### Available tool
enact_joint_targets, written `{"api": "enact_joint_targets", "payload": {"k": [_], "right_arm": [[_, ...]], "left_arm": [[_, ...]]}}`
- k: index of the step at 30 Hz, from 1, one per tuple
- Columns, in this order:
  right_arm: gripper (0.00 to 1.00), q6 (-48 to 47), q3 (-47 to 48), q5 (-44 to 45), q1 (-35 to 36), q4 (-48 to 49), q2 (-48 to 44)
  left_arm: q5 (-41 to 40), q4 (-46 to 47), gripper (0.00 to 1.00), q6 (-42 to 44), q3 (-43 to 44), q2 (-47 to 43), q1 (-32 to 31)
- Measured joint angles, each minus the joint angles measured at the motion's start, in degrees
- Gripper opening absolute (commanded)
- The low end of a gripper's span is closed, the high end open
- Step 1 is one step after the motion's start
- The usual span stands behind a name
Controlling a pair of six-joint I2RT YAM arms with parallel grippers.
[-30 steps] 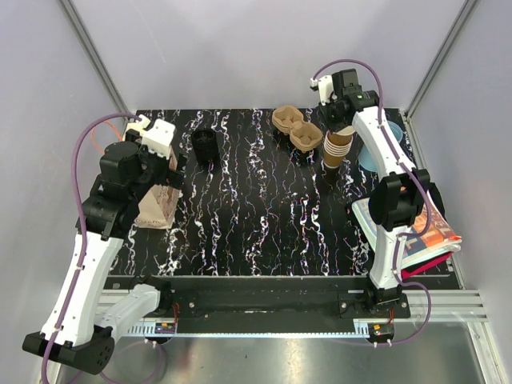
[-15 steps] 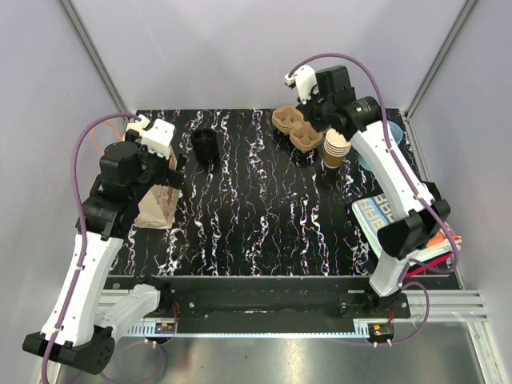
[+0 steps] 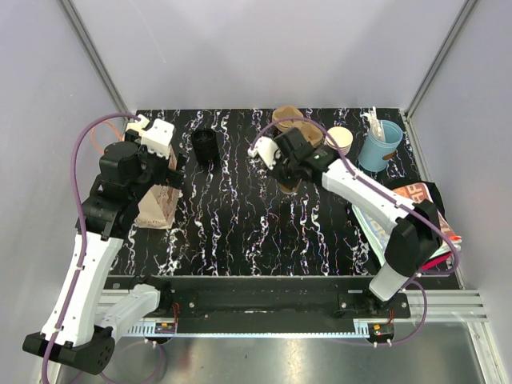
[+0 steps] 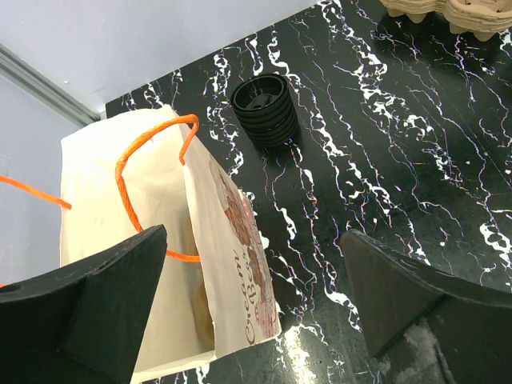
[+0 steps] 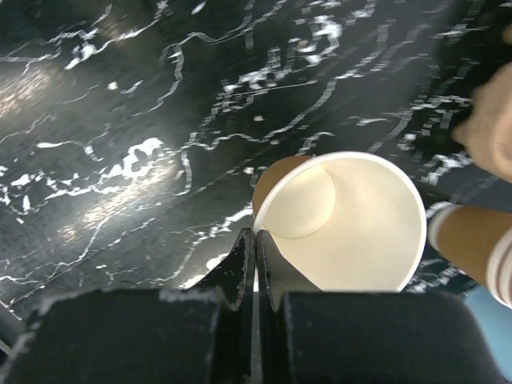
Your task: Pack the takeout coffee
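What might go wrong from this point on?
1. The right gripper pinches the cup at a single spot on its thin rim. With such a small hold the cup may tilt, slip or crease when it is set down.
2. The cup has no lid yet, and the lids sit nested in one pile. Taking one may lift several or tip the pile.

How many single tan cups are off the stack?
1: the tan paper cup, its rim pinched by the right gripper, mid-table, left of the cup stack. Others may be hidden.
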Motion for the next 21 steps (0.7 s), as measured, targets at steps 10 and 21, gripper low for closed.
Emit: {"api": "enact_joint_targets", "payload": {"k": [10,21], "right_arm": [[0.0,1.9,-7.1,-1.49,2.4,9.05,0.5],[0.0,2.93,-9.44,-2.03,3.17,12.41,3.74]], "left_arm": [[0.0,0.0,0.99,0.0,0.0,0.0,0.07],[0.0,0.0,0.99,0.0,-0.02,0.0,0.07]]}}
